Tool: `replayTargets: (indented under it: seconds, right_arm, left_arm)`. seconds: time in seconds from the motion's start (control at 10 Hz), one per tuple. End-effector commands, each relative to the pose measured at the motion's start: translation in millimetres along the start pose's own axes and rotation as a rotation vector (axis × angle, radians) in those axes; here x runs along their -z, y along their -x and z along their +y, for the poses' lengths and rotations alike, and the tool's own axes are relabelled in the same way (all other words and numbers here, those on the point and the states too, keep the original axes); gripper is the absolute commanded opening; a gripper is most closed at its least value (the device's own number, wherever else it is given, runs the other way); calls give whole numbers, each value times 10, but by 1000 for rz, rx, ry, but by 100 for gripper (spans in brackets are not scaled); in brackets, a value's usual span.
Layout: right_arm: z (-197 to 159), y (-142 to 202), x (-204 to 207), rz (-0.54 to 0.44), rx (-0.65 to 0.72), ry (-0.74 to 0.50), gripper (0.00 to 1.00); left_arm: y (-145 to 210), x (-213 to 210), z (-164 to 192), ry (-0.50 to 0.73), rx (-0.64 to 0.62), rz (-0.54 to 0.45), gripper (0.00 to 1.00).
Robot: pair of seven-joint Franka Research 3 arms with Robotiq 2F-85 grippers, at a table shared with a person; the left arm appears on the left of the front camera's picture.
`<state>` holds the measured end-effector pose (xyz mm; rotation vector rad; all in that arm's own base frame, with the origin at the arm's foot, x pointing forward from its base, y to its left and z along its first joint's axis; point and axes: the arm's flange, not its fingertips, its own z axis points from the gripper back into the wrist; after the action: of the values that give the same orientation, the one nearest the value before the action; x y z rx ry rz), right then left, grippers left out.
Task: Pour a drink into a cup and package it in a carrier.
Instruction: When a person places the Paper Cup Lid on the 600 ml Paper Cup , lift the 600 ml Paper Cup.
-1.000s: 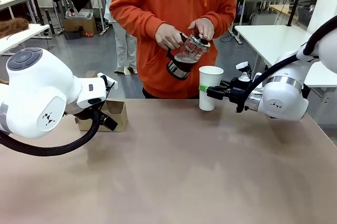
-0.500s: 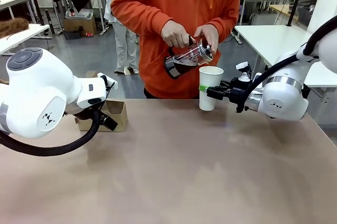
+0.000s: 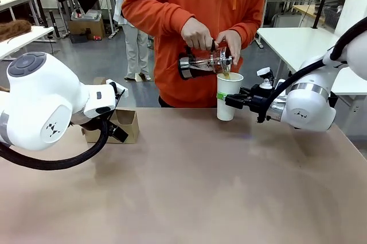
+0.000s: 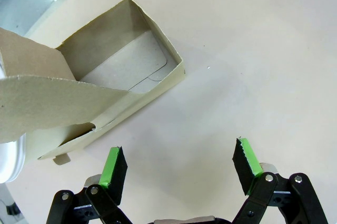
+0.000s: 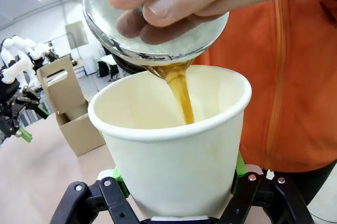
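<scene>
Well left of the cup [image 3: 229,86], your left pincer [image 4: 178,155] hung released near the empty carrier [image 4: 126,71] on the table [image 4: 253,50]. Your right pincer [image 3: 225,98] clasped the cup upright. Just above its rim, the person's pitcher [image 3: 202,64] streamed drink [image 5: 180,95] in. Judged: pour under way; loading the carrier was not yet done.

One cup [image 3: 230,86], one glass pitcher [image 3: 200,65], one cardboard carrier [image 3: 129,126].
</scene>
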<state>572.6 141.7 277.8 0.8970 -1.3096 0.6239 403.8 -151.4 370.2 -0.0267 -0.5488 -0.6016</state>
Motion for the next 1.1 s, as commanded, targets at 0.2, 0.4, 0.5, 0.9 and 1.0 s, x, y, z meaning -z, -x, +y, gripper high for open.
replayTargets:
  seconds: [0.2,0.4,0.5,0.9,1.0]
  right_arm:
    - [7,-6,15,-2,-3,0,82]
    - [7,-6,15,-2,-3,0,82]
    - [7,-6,15,-2,-3,0,82]
    - [7,-6,15,-2,-3,0,82]
    - [7,-6,15,-2,-3,0,82]
  left_arm:
    - [0,-4,0,1,0,-1,100]
    - [0,-4,0,1,0,-1,100]
    - [0,-4,0,1,0,-1,100]
    - [0,-4,0,1,0,-1,100]
    - [0,-4,0,1,0,-1,100]
